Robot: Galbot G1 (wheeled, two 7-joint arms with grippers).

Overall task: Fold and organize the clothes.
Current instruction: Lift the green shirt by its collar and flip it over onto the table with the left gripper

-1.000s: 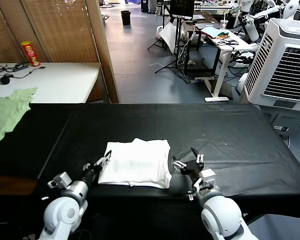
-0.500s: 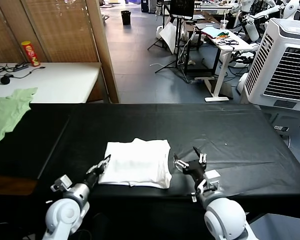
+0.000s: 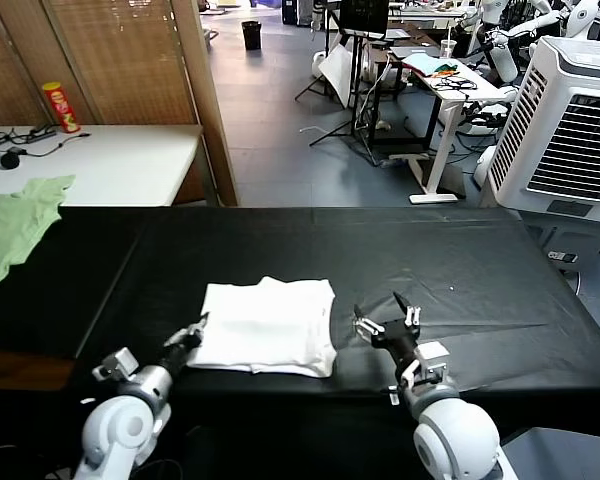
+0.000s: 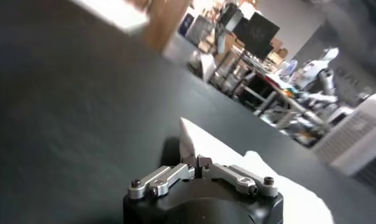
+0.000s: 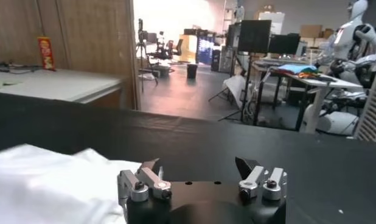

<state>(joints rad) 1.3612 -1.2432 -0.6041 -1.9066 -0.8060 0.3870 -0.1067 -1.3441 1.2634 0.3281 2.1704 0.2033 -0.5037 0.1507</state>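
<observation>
Left gripper (image 3: 194,331) pinched on folded white T-shirt (image 3: 265,326) left edge; right gripper (image 3: 388,318) wide beside it. Next: drag to tidy.

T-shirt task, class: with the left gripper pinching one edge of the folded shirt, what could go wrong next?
1. The left gripper is shut on only the T-shirt's left edge; pulling could undo the fold.
2. The right gripper hangs open beside the far edge, holding nothing, so the shirt may drag unevenly across the black table.

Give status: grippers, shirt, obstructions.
Left gripper shut on folded white T-shirt left edge. Right gripper open, beside shirt, apart. Nothing blocking.
</observation>
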